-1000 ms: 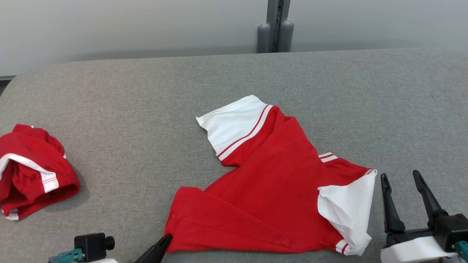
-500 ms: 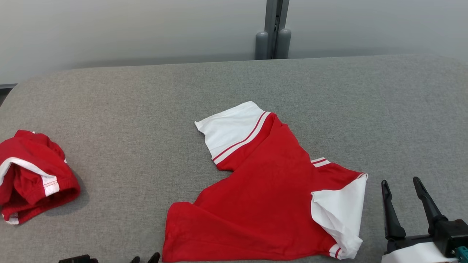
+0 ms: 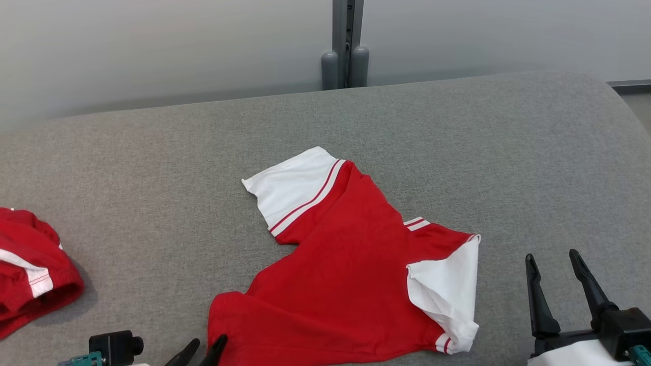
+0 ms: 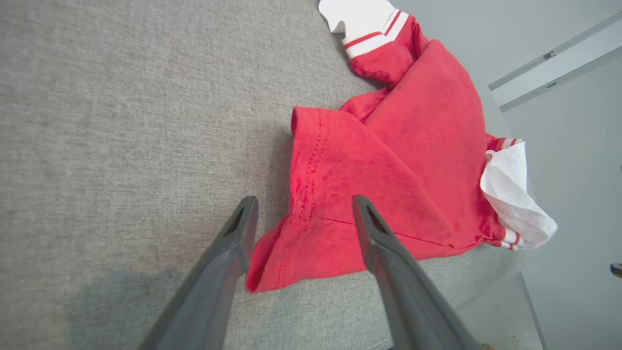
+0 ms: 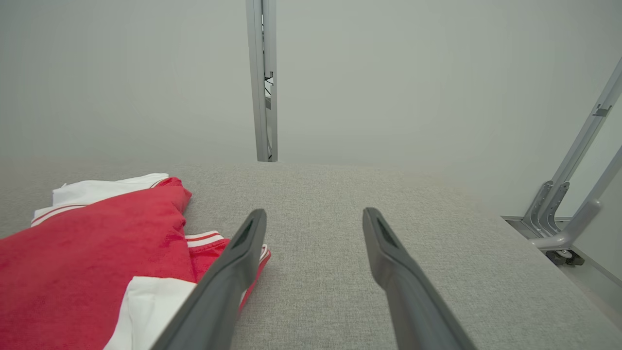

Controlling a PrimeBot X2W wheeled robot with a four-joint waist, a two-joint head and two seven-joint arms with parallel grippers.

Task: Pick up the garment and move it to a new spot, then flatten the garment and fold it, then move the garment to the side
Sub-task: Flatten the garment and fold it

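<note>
**Mia:** What is the biggest thing here?

**Tom:** The big grey table [image 3: 152, 168]. It has soft grey cloth on top and goes from side to side. Behind it is a pale wall [image 3: 152, 46] with a grey post [image 3: 345, 46].

**Mia:** Where is the garment?

**Tom:** The garment [image 3: 346, 284] is a red shirt. It lies in the middle of the table, close to the near edge. It is not flat. It is folded over itself and a bit crumpled.

**Mia:** Is there more red stuff?

**Tom:** Yes. A red bundle [image 3: 25, 274] with a white band sits far over on the robot's left, well apart from the shirt.

**Mia:** What about the grippers?

**Tom:** The right gripper [image 3: 551, 255] is by the near edge on the robot's right. Its two dark fingers are spread apart with just bare table between them. It is near the shirt but not touching it.

**Mia:** And the other one?

**Tom:** The left gripper [image 3: 209, 339] is at the shirt's near left corner. Its fingers are spread apart too. In the left wrist view the red hem lies in the gap between them, but they do not squeeze it. I cannot tell if a finger touches the cloth.

**Mia:** Any small bits?

**Tom:** The far sleeve [image 3: 290, 185] is white with red stripes and points away. The near sleeve [image 3: 447, 290] is white and curled up on the right. A little black camera [image 3: 114, 345] sits just beside the left gripper.
</note>
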